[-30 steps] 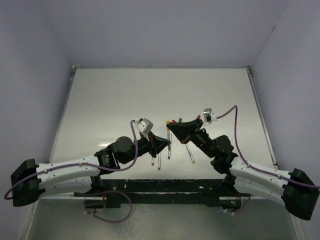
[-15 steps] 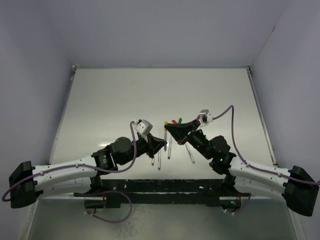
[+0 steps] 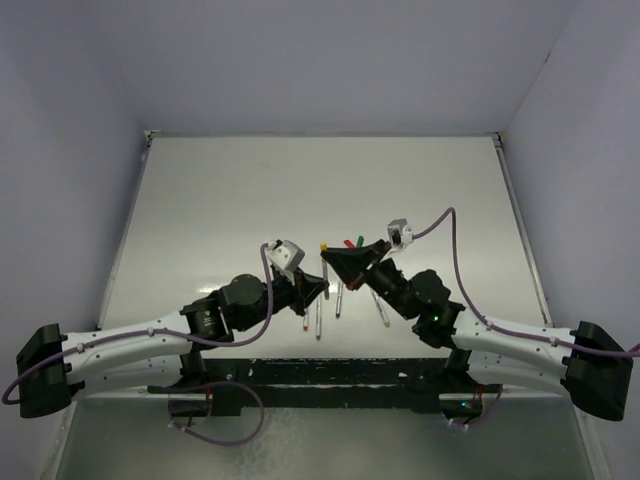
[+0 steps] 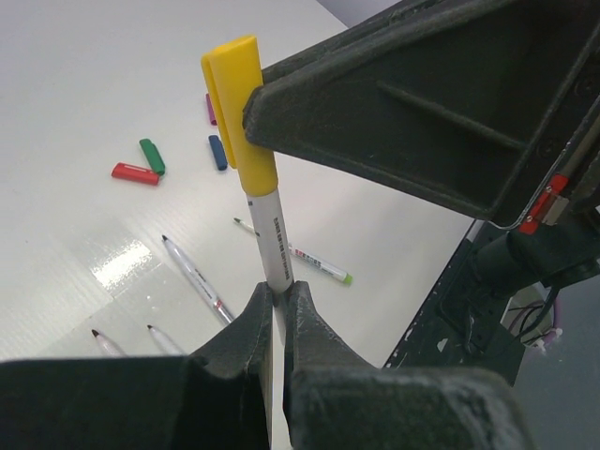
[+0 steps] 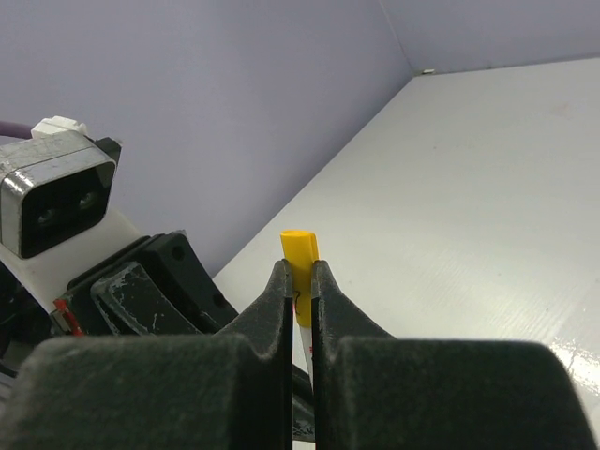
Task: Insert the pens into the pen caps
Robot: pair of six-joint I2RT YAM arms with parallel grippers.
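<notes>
My left gripper (image 4: 278,291) is shut on the pale barrel of a pen (image 4: 272,234) and holds it upright above the table. The yellow cap (image 4: 231,103) sits on the pen's top end. My right gripper (image 5: 300,281) is shut on that yellow cap (image 5: 300,249). In the top view the two grippers meet at mid-table, left (image 3: 320,286) and right (image 3: 328,258), with the yellow cap (image 3: 323,247) between them. Red (image 4: 134,173), green (image 4: 152,156) and blue (image 4: 217,152) caps lie on the table; a purple cap is mostly hidden behind the yellow one.
Several uncapped pens lie on the table under the grippers, one black-tipped (image 4: 195,276) and one green-tipped (image 4: 302,259); they show in the top view too (image 3: 319,318). The red and green caps (image 3: 352,243) lie just beyond the right gripper. Grey walls enclose the table (image 3: 300,190).
Both grippers have shifted slightly to the left together, still joined at the pen and yellow cap. The right arm's wrist has swung left.
</notes>
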